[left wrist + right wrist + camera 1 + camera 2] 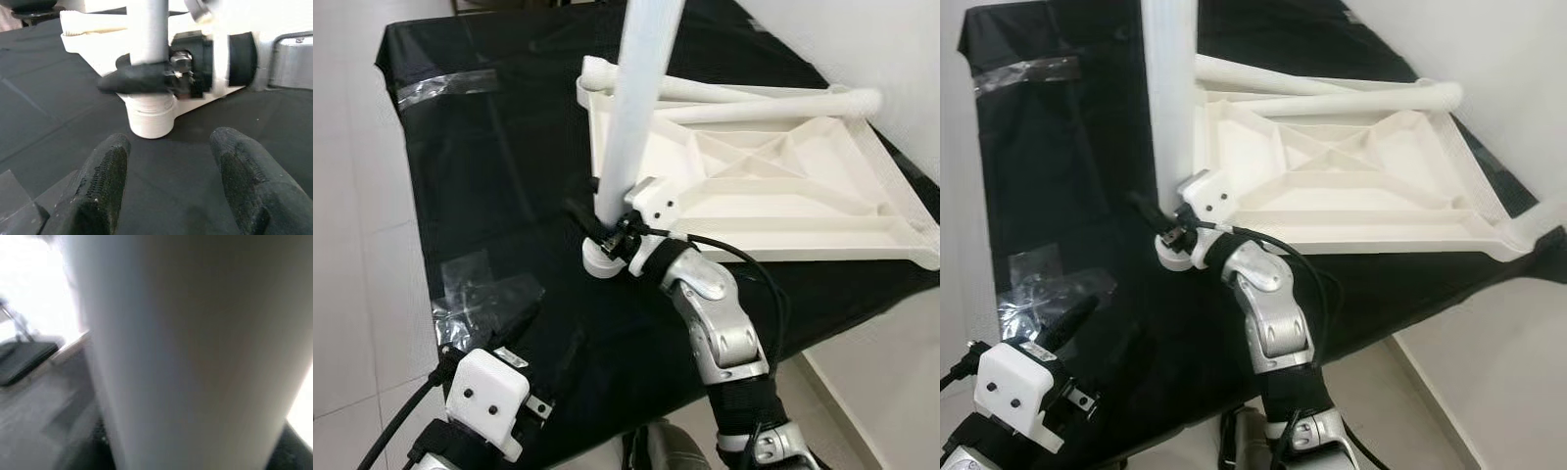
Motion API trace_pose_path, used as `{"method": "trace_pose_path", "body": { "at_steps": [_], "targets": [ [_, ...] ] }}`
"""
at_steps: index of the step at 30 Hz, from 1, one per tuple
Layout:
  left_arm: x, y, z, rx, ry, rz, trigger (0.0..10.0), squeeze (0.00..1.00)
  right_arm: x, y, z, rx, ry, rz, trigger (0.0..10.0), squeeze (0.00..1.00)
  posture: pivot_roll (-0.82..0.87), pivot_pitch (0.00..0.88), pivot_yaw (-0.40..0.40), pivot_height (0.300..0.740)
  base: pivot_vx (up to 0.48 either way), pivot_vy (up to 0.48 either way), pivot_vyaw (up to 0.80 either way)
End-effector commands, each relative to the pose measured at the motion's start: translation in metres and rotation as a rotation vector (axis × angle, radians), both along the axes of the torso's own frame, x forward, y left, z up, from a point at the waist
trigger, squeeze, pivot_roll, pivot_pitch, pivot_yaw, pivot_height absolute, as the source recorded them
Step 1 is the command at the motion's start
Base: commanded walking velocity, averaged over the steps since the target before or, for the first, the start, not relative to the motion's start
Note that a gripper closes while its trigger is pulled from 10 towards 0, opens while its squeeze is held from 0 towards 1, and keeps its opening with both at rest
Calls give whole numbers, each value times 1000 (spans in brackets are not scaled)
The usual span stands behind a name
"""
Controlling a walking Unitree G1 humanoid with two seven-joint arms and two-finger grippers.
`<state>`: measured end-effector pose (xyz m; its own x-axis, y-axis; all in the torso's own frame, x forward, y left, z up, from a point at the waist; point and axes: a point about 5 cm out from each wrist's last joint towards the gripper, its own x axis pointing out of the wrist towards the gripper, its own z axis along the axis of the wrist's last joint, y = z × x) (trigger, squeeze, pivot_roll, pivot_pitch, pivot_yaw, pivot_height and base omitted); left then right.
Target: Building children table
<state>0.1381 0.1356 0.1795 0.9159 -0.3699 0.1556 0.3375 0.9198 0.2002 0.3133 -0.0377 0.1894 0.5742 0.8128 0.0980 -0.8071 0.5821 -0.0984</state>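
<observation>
The white children's table top (773, 186) lies upside down on a black-covered table (499, 196). A white leg (636, 98) stands upright in the round socket (604, 259) at its near left corner. My right gripper (597, 220) is shut on this leg just above the socket, and the leg (186, 352) looms close in the right wrist view. Two more white legs (773, 101) lie across the far side of the table top. My left gripper (171, 147) hovers open over the black cloth, short of the socket (149, 115), with nothing between its fingers (110, 171).
Patches of clear tape (480, 289) stick to the black cloth near my left wrist and at the far left (445, 86). A white wall (901, 59) runs close along the table's right side. Pale tiled floor (352, 245) lies to the left.
</observation>
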Motion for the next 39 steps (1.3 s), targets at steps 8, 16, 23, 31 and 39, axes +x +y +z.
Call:
{"method": "trace_pose_path", "body": {
  "at_steps": [8, 16, 23, 31, 39],
  "targets": [
    [2, 1, -1, 18, 0, 11, 10000, 0, 2, 7, 16, -153, -98, 492, 10000, 0, 268, 290, -150, 740, 0, 0, 0],
    [2, 1, 0, 27, -5, 19, 10000, 0, 22, 10, 42, -173, -104, 725, 10000, 0, 295, 288, -157, 740, 0, 0, 0],
    [1, 2, 0, 30, -5, 24, 10000, 0, 23, 13, 51, -151, -78, 850, 0, 0, 298, 289, -157, 740, 0, 0, 0],
    [0, 1, -1, 33, -1, 24, 10000, 0, 24, 9, 44, -165, -65, 904, 0, 0, 294, 291, -153, 740, 0, 0, 0],
    [-1, 0, -2, 35, 3, 24, 10000, 0, 41, -6, 33, -116, -109, 457, 0, 0, 288, 298, -176, 740, 0, 0, 0]
  ]
}}
